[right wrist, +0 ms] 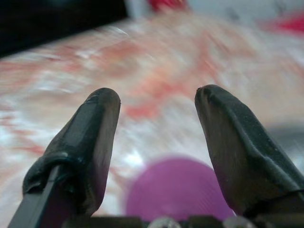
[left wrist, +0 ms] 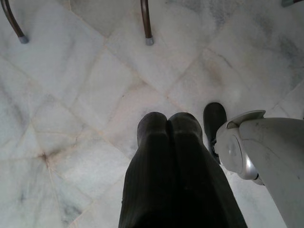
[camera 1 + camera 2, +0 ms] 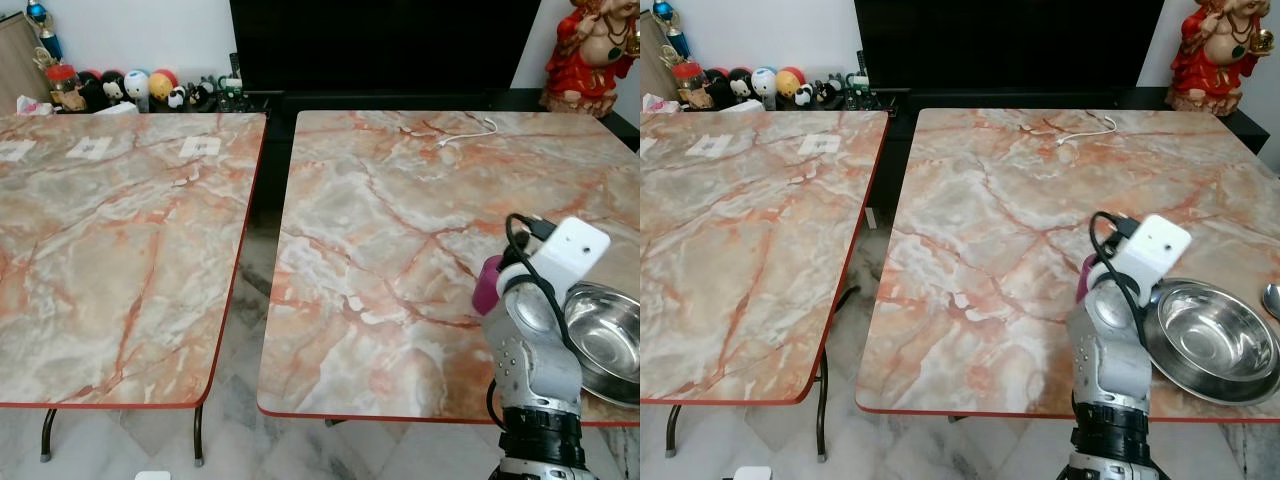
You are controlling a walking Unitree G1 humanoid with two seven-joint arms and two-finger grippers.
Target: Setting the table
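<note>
Two marble-patterned tables with red edging, the left table [image 3: 110, 250] and the right table [image 3: 420, 250], are standing side by side with a narrow gap between them, on a pale marble tile floor [image 2: 71, 118]. A dark cabinet [image 3: 380, 45] is standing against the white wall [image 3: 150, 30] behind them. Curved metal table legs [image 2: 146, 21] are resting on the tiles.

- Two benches stand side by side, left bench [image 3: 120, 250] apart from right bench [image 3: 400, 250].
- A bowl [image 3: 1215, 340] sits at the right bench's near right corner.
- A cable [image 3: 468, 130] lies at its far edge.
</note>
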